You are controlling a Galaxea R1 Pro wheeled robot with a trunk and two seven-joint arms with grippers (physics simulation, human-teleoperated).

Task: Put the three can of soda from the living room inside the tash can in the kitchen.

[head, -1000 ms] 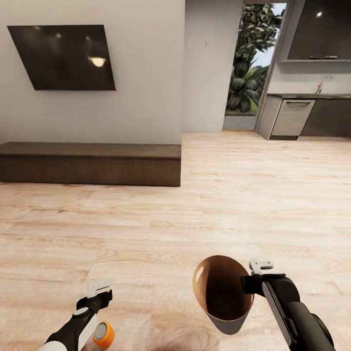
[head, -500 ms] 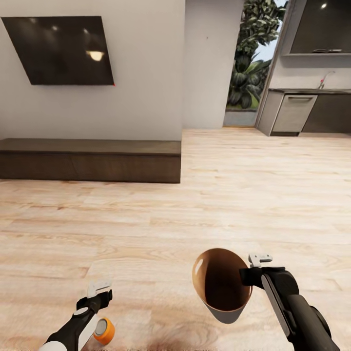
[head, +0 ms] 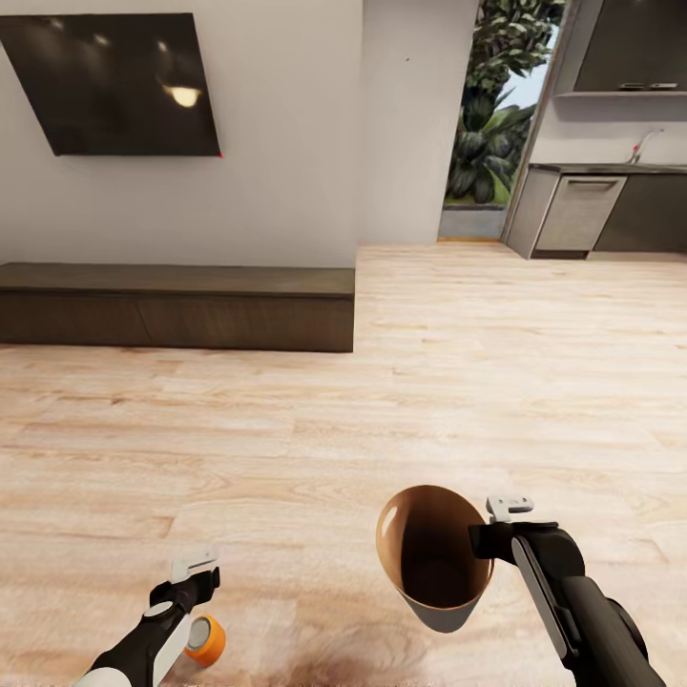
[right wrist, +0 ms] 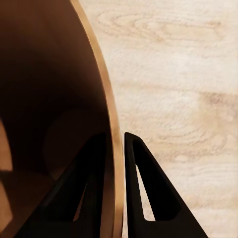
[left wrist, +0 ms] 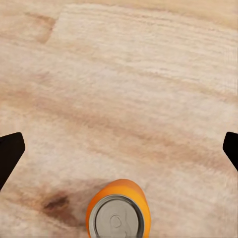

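My right gripper (head: 491, 525) is shut on the rim of the tash can (head: 434, 563), a pale grey bin with a glossy orange-brown inside, held tilted above the wood floor at the lower right. The right wrist view shows the rim pinched between the two black fingers (right wrist: 148, 188), with the bin's dark inside (right wrist: 49, 99) beside them. An orange can of soda (head: 203, 639) with a silvery top sits just below my left gripper (head: 194, 565). That gripper (left wrist: 119, 148) is open wide, and the can (left wrist: 118, 210) lies outside its fingers.
A long low dark bench (head: 176, 305) runs along the wall under the TV (head: 114, 86). Past the wall corner (head: 361, 143), open wood floor leads to the kitchen with a steel dishwasher (head: 582, 215) and a tall window with plants (head: 487, 124).
The whole head view has shifted, so the camera has moved; bench and kitchen sit a little differently. The orange can under my left arm looks smaller and slightly higher. Both grippers keep their poses.
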